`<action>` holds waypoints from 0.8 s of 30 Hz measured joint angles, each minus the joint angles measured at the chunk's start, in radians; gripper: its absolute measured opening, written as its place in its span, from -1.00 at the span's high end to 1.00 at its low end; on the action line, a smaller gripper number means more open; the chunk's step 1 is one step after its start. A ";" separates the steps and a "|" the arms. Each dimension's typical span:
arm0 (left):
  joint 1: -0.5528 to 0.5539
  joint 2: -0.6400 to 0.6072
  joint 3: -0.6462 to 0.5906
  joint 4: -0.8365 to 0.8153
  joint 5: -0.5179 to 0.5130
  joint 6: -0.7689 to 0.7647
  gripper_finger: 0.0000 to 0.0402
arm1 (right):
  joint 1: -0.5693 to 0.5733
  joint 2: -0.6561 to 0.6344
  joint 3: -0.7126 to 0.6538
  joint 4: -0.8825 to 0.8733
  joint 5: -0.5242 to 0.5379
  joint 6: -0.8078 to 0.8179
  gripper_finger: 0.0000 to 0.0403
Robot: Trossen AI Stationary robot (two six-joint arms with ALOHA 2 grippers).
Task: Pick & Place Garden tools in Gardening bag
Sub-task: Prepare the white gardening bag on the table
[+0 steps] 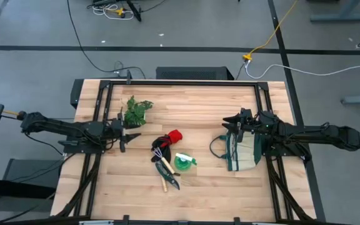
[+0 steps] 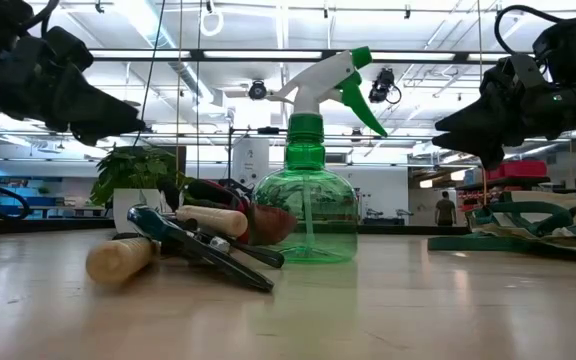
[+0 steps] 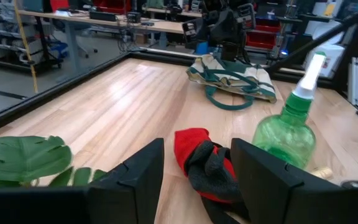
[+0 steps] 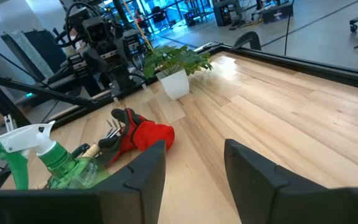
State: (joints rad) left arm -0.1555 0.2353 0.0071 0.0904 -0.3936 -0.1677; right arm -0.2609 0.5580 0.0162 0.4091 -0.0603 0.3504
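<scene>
1. Left end effector (image 1: 130,136) hovering over the left part of the wooden table (image 1: 186,194), fingers (image 3: 135,177) spread apart and holding nothing, pointed toward the tool pile.
2. Just beside it, toward the far edge: leafy plant sprig in a white pot (image 1: 134,111), untouched.
3. At table centre, a loose pile of garden tools: red-and-black glove (image 1: 170,139) nearest the left end effector; wooden-handled mini rake (image 1: 162,164) and dark-handled pruning shears (image 1: 172,180) lying flat, crossing toward the near edge; green spray bottle (image 1: 184,162) standing upright just beside them, seen from above as a round green shape.
4. Well apart to the right: beige gardening bag (image 1: 244,150) with dark green trim, lying slumped on the table, green loop handle spilling toward the centre.
5. Right end effector (image 1: 231,120) poised over the bag's far edge, fingers (image 4: 145,171) apart, gripping nothing.
</scene>
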 joint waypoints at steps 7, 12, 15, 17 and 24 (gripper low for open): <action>0.000 0.000 0.000 0.001 -0.004 -0.004 0.04 | 0.000 0.000 0.000 0.000 0.000 0.000 0.17; 0.000 0.000 0.000 0.005 -0.003 -0.004 0.04 | 0.000 0.000 0.000 0.000 0.000 0.000 0.17; 0.000 0.000 0.000 0.011 -0.025 -0.004 0.04 | 0.000 0.000 0.000 0.000 0.000 0.000 0.17; 0.000 0.000 0.000 0.012 -0.031 -0.004 0.04 | 0.000 0.000 0.000 0.000 0.000 0.000 0.17; 0.000 0.000 0.000 0.012 -0.031 -0.004 0.04 | 0.000 0.000 0.000 0.003 0.000 0.000 0.17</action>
State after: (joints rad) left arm -0.1555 0.2352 0.0071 0.1020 -0.4248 -0.1719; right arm -0.2607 0.5582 0.0162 0.4117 -0.0604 0.3504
